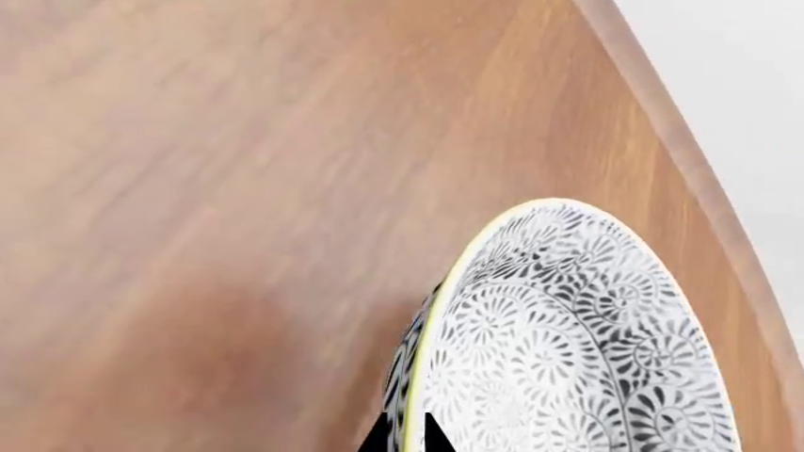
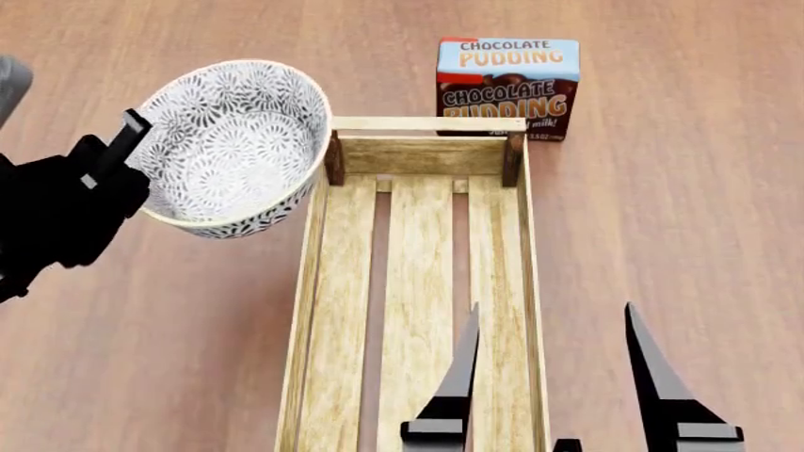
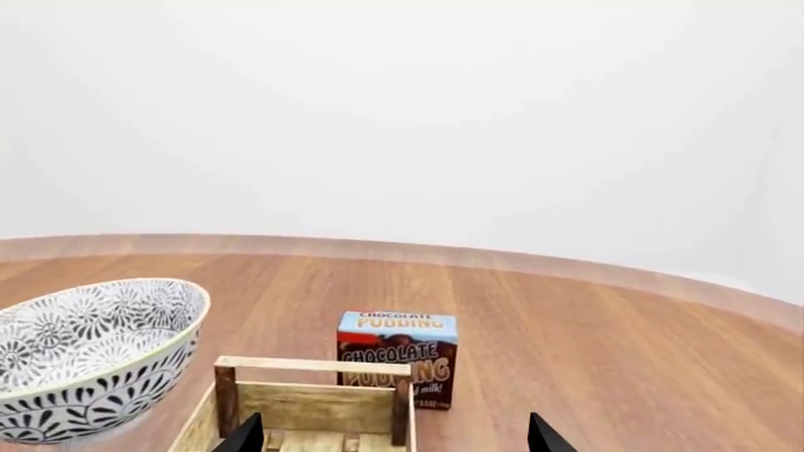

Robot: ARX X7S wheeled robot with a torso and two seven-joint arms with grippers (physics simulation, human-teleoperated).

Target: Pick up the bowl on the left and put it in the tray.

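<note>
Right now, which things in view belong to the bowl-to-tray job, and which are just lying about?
Job: the bowl, tilted and gripped at its rim by the left gripper; the tray, nothing in it yet.
Lying about: the chocolate pudding box beyond the tray; the right gripper, open, holding nothing.

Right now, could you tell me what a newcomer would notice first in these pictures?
Probably the patterned bowl, held tilted in the left claw beside the far left corner of the tray. Next comes the bright chocolate pudding box standing just beyond the tray's far end. The right claw hangs open over the tray's near end.
</note>
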